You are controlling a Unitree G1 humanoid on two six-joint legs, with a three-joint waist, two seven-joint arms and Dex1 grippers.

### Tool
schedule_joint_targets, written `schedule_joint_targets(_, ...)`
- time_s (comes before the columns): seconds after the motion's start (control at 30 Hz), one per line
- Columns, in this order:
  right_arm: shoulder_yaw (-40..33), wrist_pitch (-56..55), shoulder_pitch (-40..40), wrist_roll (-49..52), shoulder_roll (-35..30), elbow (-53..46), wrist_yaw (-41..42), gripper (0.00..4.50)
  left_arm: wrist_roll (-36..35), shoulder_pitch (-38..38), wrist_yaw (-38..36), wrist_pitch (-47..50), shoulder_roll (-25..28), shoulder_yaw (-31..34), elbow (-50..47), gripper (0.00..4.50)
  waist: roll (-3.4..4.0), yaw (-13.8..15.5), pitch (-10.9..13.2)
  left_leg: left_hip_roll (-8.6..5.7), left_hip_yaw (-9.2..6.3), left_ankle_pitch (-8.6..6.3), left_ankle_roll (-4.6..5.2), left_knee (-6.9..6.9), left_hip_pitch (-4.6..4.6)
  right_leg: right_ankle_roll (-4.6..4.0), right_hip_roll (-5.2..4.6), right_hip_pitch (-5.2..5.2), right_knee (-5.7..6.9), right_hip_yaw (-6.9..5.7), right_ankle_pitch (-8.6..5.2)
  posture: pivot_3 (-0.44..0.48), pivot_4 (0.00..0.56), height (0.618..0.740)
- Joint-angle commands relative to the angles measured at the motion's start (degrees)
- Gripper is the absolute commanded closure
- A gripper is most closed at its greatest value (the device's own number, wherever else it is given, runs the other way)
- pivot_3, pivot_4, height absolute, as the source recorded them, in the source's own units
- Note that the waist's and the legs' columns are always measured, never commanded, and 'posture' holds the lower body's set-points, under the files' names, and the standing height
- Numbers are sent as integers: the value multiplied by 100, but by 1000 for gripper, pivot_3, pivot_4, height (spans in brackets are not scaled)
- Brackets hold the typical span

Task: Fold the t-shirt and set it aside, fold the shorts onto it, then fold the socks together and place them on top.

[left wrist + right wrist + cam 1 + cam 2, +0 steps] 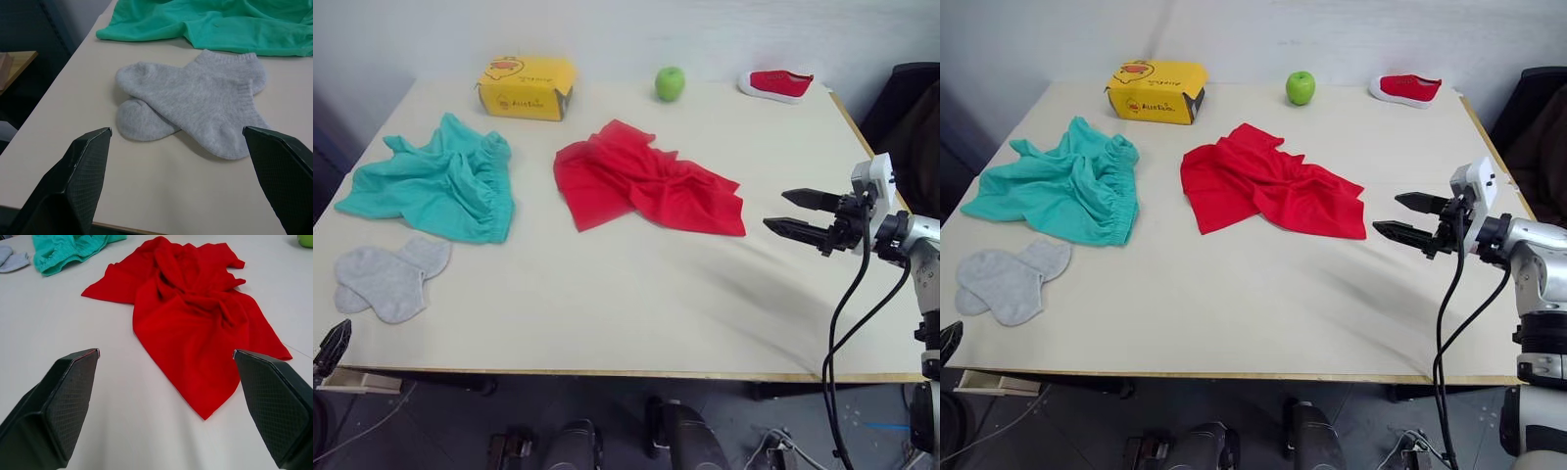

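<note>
On the table's middle, the t-shirt [646, 181] lies crumpled, unfolded. Our right gripper [800, 213] hovers just beside its hem, fingers spread and empty; our left gripper [178, 181], also spread, faces the socks [195, 112]. We should pinch one hem corner, then flatten before folding.

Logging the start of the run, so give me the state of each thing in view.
t-shirt: crumpled, unfolded, on table.
shorts: bunched, unfolded.
socks: flat, overlapping, not folded together.
right claw: open, empty, beside the t-shirt.
left claw: open, empty, facing the socks.
yellow box: closed.
</note>
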Motion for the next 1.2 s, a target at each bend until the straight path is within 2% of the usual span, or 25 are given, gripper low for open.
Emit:
schedule_joint_targets(0.03,-144,77,36,61,-18,-257,-6,29,49,1,59,-87,197,184,-25,0,0,-2,-1,0,1,1,-1,3,-16,1,0,-18,3,0,0,0,150,740)
schedule_joint_targets(0.1,-163,90,87,61,-12,-334,-40,29,-130,-97,77,7,176,209,-53,0,1,-2,-1,-1,4,15,-26,10,-44,2,-1,-49,14,0,2,0,150,740)
schedule_joint_targets(0.63,-228,279,338,113,-23,-809,-287,29,-14,-34,78,184,227,-79,-514,0,2,-14,0,0,6,11,-16,12,-39,0,-1,-50,30,1,1,0,150,740)
schedule_joint_targets(0.8,-155,74,465,-99,14,-1156,-539,29,-242,-146,-136,582,433,-510,-918,0,2,-9,0,-1,6,14,-21,14,-39,1,-1,-49,34,0,1,0,150,740)
schedule_joint_targets(0.93,101,152,373,-287,128,-1371,-798,29,-237,-691,-418,855,936,-1355,-1121,0,0,10,-1,-2,3,18,-21,27,-38,-1,-1,-46,46,0,2,0,150,740)
schedule_joint_targets(1.03,464,236,187,-477,299,-1500,-867,29,-37,-1645,-904,839,1468,-2488,-881,0,0,5,-1,-5,2,26,-24,34,-35,-7,-2,-42,57,0,8,0,150,740)
schedule_joint_targets(1.13,1005,143,-190,-960,563,-1177,-1003,29,745,-3415,-1326,478,1655,-4133,64,0,3,-2,-1,-7,5,35,-24,44,-35,-14,-2,-44,69,0,15,0,150,740)
schedule_joint_targets(1.2,1287,-25,-412,-1265,704,-850,-1024,29,1200,-4381,-1608,179,1549,-4877,786,0,3,-3,-1,-8,6,38,-26,72,-40,-16,0,-45,89,-2,19,0,150,740)
